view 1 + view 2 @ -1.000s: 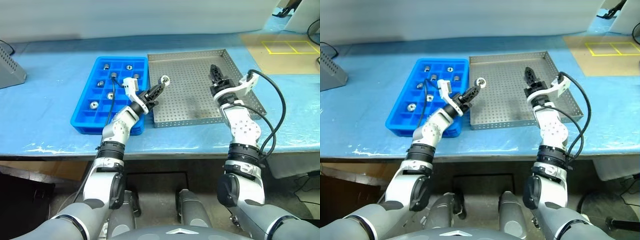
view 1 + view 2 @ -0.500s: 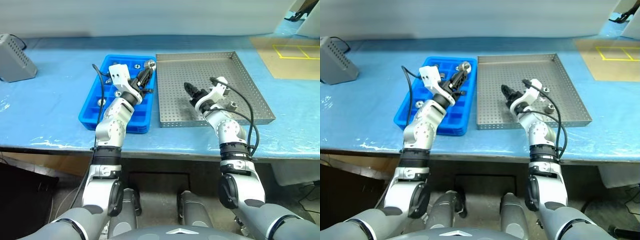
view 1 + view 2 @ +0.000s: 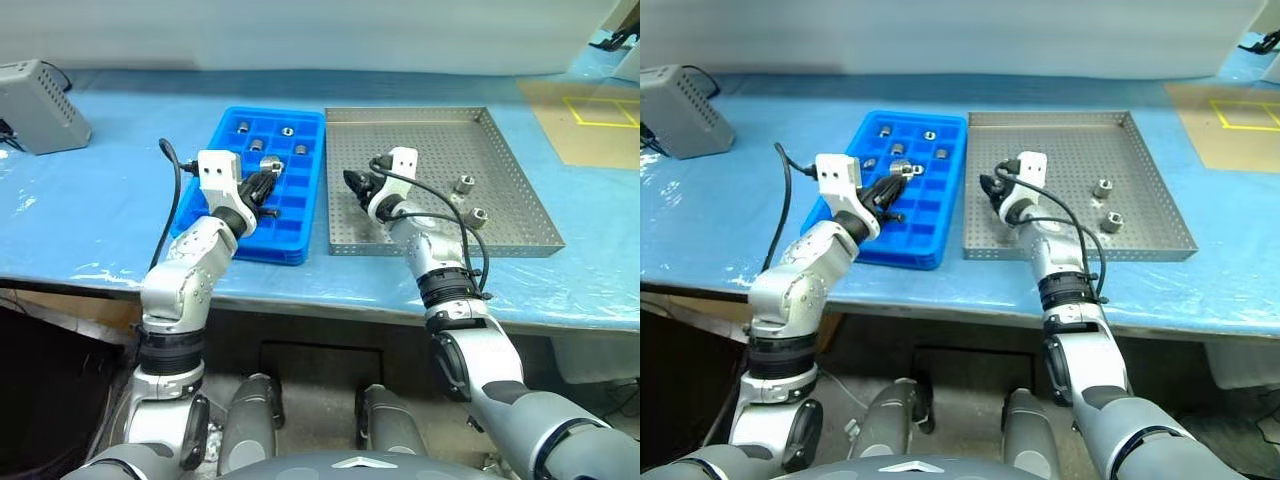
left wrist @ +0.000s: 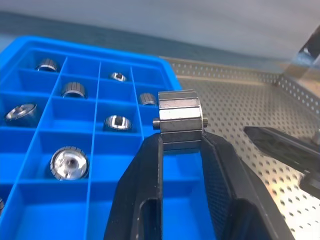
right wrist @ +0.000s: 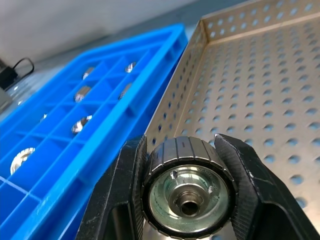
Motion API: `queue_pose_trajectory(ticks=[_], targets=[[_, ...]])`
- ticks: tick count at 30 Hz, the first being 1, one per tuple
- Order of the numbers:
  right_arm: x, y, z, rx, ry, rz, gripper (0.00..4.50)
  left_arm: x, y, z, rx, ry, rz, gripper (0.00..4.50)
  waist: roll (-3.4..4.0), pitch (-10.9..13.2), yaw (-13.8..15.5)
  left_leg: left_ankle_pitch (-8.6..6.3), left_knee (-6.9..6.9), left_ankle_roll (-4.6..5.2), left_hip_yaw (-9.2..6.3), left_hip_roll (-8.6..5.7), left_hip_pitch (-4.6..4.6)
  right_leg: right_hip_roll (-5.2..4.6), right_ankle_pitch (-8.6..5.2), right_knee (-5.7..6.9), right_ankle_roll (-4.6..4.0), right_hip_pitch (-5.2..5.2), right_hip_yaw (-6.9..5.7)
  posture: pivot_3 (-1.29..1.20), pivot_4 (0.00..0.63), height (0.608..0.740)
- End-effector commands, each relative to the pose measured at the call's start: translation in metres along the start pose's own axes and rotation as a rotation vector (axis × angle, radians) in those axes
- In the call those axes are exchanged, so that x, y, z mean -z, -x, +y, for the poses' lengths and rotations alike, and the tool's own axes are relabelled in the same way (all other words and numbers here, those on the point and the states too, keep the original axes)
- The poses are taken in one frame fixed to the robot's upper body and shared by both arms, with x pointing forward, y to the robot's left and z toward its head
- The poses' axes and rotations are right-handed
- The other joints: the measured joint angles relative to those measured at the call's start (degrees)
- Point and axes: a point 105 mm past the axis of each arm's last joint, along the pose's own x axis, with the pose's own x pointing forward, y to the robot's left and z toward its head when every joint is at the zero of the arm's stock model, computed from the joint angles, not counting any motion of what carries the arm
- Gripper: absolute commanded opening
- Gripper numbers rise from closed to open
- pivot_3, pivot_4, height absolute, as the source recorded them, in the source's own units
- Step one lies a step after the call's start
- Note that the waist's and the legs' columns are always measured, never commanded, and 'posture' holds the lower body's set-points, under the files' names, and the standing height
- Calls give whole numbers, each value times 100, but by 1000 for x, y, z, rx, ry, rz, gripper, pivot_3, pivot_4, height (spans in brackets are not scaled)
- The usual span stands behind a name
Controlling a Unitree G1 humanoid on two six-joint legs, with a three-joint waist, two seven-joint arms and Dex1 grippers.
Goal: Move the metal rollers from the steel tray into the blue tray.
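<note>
My left gripper [image 3: 262, 178] hangs over the blue tray [image 3: 300, 215], shut on a metal roller [image 4: 179, 119] held by its flat ends above the tray's right-hand compartments. Several rollers [image 3: 256, 146] lie in the tray's far cells. My right gripper [image 3: 352, 182] sits low over the left part of the steel tray [image 3: 430, 150], near the rim beside the blue tray. It is shut on a second roller [image 5: 182, 192], whose bored end faces the right wrist camera. Two more rollers [image 3: 464, 184] [image 3: 478, 214] stand on the steel tray's right side.
A grey box [image 3: 40, 90] sits at the table's far left, with a cable beside it. Yellow-taped squares [image 3: 590, 110] mark a tan mat at the far right. Both trays lie side by side close to the table's front edge [image 3: 330, 290].
The camera has shifted. My left gripper carried its roller from the steel tray's left edge to over the blue tray. My right gripper moved left across the steel tray and sank, rolling its wrist.
</note>
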Motion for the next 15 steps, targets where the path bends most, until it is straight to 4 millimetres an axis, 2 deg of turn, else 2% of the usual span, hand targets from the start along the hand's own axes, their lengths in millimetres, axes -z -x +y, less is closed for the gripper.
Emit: queue_pose_trajectory(ticks=[1, 6, 15], targets=[[-17, -5, 10, -36, 29, -56, 1686, -4, 17, -3, 15, -24, 37, 918, 0, 0, 35, 1, 0, -2, 0, 0, 0, 0, 0, 3, 0, 0, 0, -27, 150, 740], [-15, -9, 16, -56, 31, -50, 1686, 0, 28, 3, -11, -76, 109, 918, 0, 0, 77, 11, 0, -18, -8, 0, 4, 0, 0, 23, 0, -2, -3, 4, 150, 740], [-13, -12, 21, -78, 32, -43, 1686, 9, 31, 24, -154, -146, 177, 918, 0, 0, 95, 27, -11, -45, -21, 0, 15, 5, 1, 40, 1, -3, -3, 20, 150, 740]])
